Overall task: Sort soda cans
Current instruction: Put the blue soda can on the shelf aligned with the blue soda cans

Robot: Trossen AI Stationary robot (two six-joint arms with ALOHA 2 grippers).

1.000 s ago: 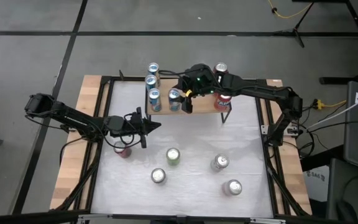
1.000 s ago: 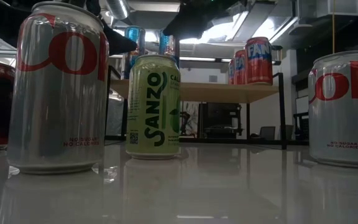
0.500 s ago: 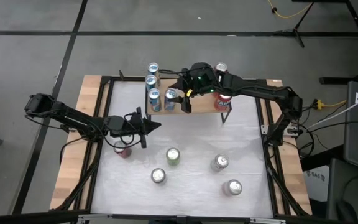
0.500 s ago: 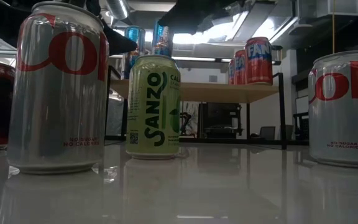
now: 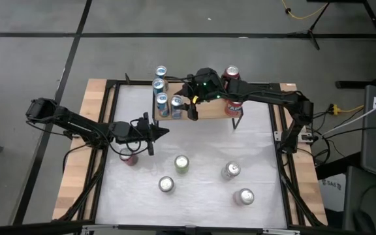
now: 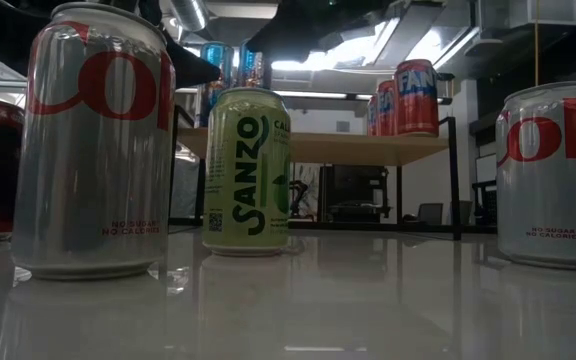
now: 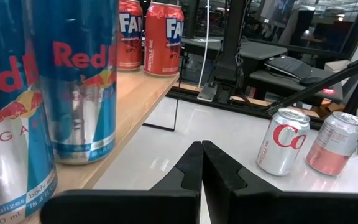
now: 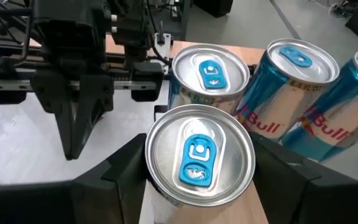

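A wooden shelf (image 5: 214, 112) stands at the table's far middle. Blue soda cans (image 5: 159, 85) stand on its left end and red ones (image 5: 231, 72) on its right end. My right gripper (image 5: 180, 106) reaches over the shelf from the right and has its fingers around one blue can (image 8: 199, 155), right beside the other blue cans (image 8: 294, 93). My left gripper (image 5: 155, 134) hovers shut and level above the table, near the shelf's left end. A red can (image 5: 130, 156), a green can (image 5: 182, 163) and three silver cans (image 5: 232, 171) stand on the table. My right gripper pinches the blue can between its two fingers (image 8: 126, 171), one on each side of the body just under the top rim (image 8: 153, 174). The fingers slant down from the table's right. The can stays upright. Its own top hides its base, so I cannot tell whether it rests on the shelf.
In the low view a silver can (image 6: 93, 140), the green can (image 6: 248, 170) and another silver can (image 6: 558, 170) stand close to the camera. The shelf's thin dark legs (image 5: 237, 121) stand on the table. The shelf's middle shows bare wood.
My right gripper has gone toward the table's left edge along the shelf, carrying the blue can upright. The can now stands close beside the other blue cans.
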